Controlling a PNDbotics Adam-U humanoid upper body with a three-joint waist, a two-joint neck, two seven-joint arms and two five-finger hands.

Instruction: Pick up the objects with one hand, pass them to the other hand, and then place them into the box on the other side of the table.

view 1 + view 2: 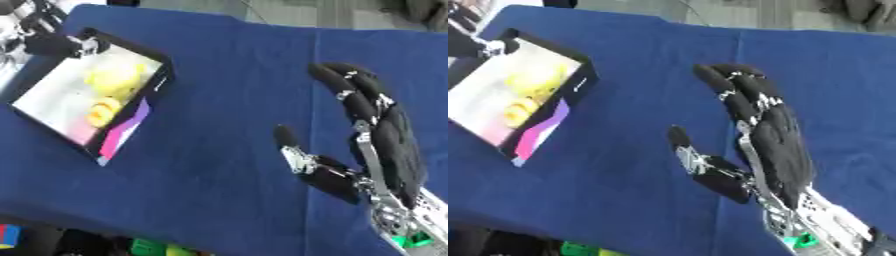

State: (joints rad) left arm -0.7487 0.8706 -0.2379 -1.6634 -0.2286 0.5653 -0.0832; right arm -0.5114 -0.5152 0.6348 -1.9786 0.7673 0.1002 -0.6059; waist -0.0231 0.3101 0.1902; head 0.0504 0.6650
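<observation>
A black-rimmed box (163, 75) with a pale floor lies askew on the blue table (219, 100) at the left. Inside it are a yellow object (115, 77) and a smaller yellow-orange one (103, 112); a pink and purple pattern is on its outer wall. My right hand (394, 140) hovers over the table's right half, open, with bent fingers curving left and the thumb (302, 157) spread to the left; it holds nothing. Part of my left arm, black and silver, shows at the box's far corner (57, 45); its hand is blurred.
Below the table's near edge lie small coloured things: a red and blue one (7, 235) and green ones (149, 246). Grey floor shows past the far edge. Bare blue cloth lies between the box and my right hand.
</observation>
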